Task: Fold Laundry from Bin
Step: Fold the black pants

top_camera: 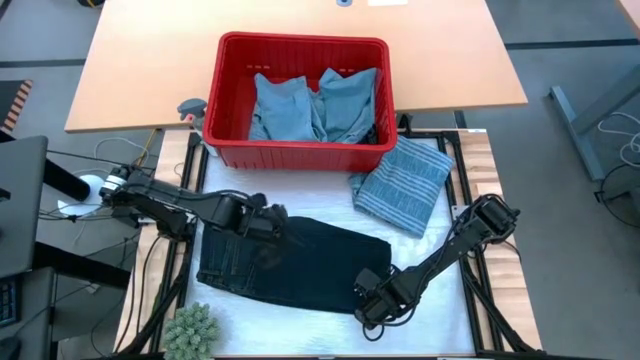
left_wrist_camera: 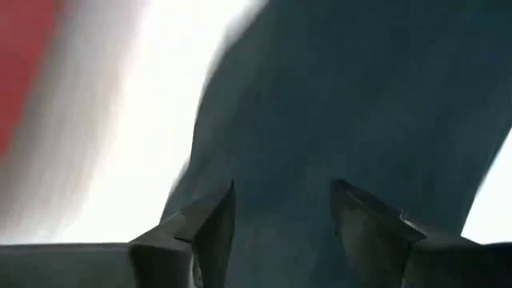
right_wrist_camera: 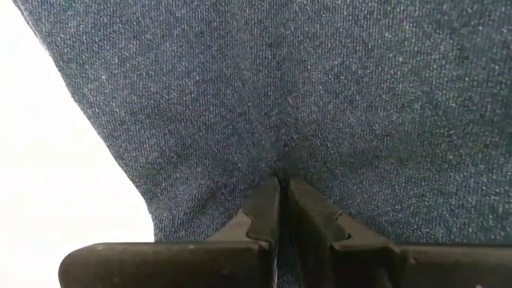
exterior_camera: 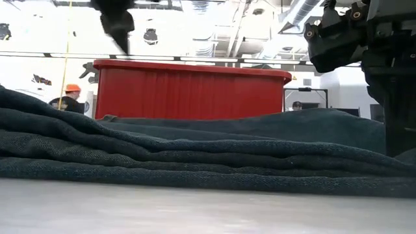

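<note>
So the step in hand looks like the fold on the dark garment point(top_camera: 300, 265), the biggest thing on the tabletop point(top_camera: 300, 185): heavy, denim-like weave, lying in thick soft layers just in front of the red bin point(top_camera: 300, 150).

The left arm's fingers point(left_wrist_camera: 364, 228) are spread apart with the dark cloth stretching out beyond them and nothing between them, so that side looks let go. The left gripper point(top_camera: 262, 222) sits over the garment's back edge, left of its middle. The right gripper point(top_camera: 375, 300) is at the near right corner, its fingers point(right_wrist_camera: 308, 220) pressed together with the weave bunching right at their tips; it looks pinched on a fold of the dark garment.

Next move probably calls for the left arm to get a fresh hold on an edge so both can carry the fold over evenly.

Smaller stuff: a striped grey-blue cloth point(top_camera: 405, 185) folded up beside the bin's right corner, and light blue pieces point(top_camera: 315, 105) crumpled inside the ribbed plastic bin.
</note>
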You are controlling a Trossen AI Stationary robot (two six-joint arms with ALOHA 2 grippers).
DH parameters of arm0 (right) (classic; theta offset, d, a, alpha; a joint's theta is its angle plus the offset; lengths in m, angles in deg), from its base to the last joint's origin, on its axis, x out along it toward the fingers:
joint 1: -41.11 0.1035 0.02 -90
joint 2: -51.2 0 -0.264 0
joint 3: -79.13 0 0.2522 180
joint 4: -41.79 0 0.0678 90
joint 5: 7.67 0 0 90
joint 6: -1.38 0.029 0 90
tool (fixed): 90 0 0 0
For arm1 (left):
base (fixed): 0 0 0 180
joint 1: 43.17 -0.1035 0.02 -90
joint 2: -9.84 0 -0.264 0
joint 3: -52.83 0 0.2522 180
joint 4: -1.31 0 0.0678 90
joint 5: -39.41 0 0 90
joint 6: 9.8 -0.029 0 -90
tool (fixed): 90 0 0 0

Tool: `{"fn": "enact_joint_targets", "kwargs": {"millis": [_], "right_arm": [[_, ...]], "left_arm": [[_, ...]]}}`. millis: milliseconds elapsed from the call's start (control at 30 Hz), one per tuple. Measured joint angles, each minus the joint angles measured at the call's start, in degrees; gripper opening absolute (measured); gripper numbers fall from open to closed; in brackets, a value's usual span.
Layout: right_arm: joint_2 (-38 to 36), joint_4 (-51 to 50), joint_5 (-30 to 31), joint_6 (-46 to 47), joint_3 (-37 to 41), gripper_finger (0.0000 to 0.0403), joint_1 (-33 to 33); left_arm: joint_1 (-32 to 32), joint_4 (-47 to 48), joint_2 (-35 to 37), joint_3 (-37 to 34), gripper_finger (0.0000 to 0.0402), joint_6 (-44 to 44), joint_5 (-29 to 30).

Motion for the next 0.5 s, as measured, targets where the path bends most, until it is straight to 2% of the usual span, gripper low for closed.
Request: {"fn": "enact_joint_targets", "kwargs": {"millis": [133,300,500], "right_arm": [[0.0,0.0,0.0,0.0,0.0,0.0054,-0.2],[0.0,0.0,0.0,0.0,0.0,0.0054,-0.2],[0.0,0.0,0.2,0.0,0.0,0.0054,-0.2]], "left_arm": [[3.2,-13.5,-0.1,0.1,0.0191,2.1,7.3],[7.8,-14.6,-3.6,0.1,0.0169,3.9,14.3],[12.8,-15.4,-10.2,0.0,0.0148,8.8,18.7]]}}
